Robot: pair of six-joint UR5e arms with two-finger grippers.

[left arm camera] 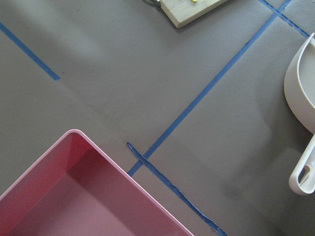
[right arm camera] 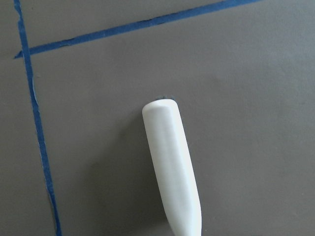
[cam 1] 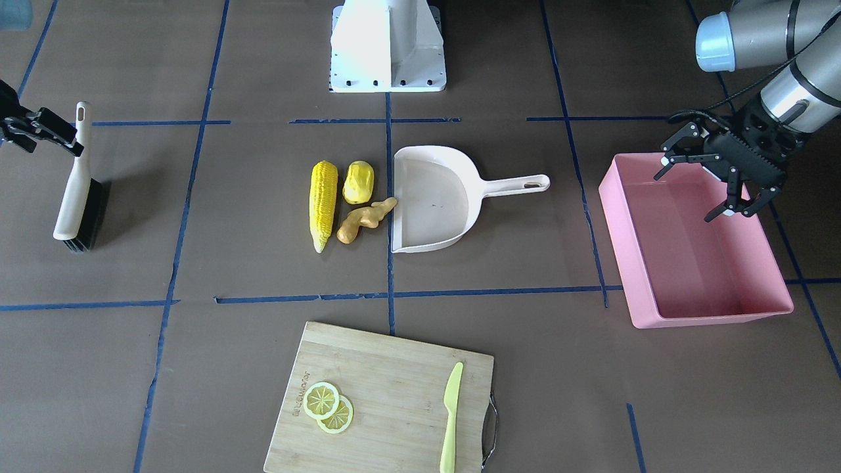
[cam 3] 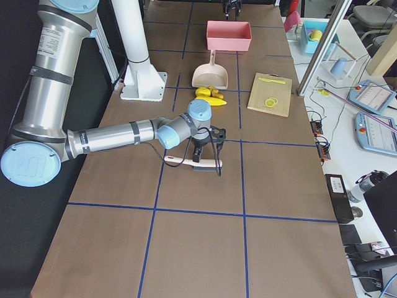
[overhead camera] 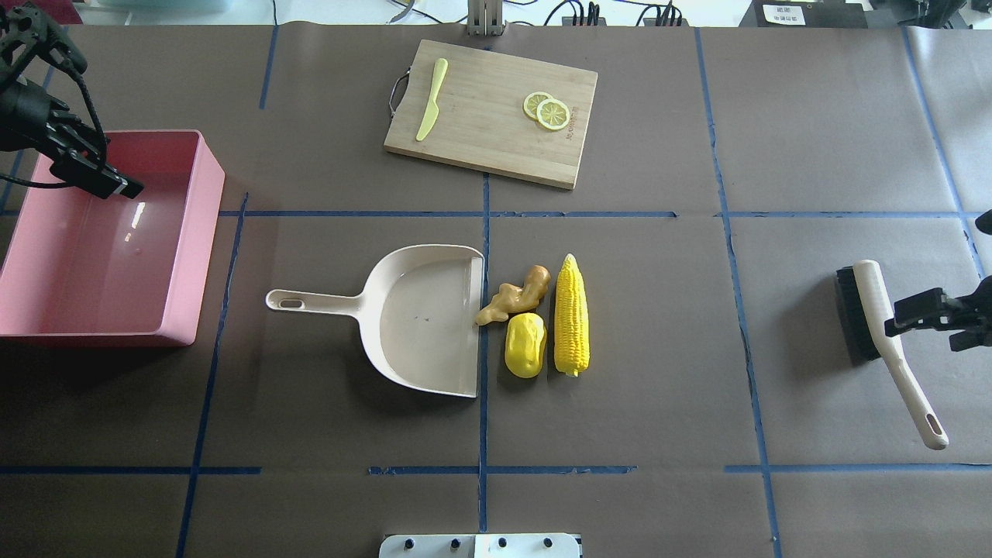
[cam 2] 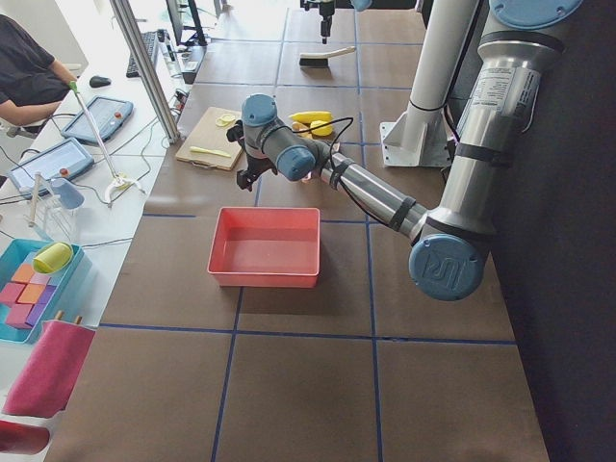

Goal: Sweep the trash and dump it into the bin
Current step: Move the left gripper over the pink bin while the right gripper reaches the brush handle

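A: At table centre, overhead view, where does the trash sit?
B: Corn cob (overhead camera: 570,318), lumpy vegetable (overhead camera: 525,346) and ginger root (overhead camera: 515,294) are bunched at 3 o'clock of the dustpan (overhead camera: 418,325). Ginger touches its lip.
A: Bin?
B: Pink bin (overhead camera: 198,256) at table's 9 o'clock edge, well apart from trash. Left gripper (cam 1: 686,194) hangs over its 12 o'clock end, fingers spread wide.
A: Right gripper?
B: Right gripper (overhead camera: 897,318) at 3 o'clock edge, tip above brush (overhead camera: 907,380) handle. Clamped or not, can't tell.
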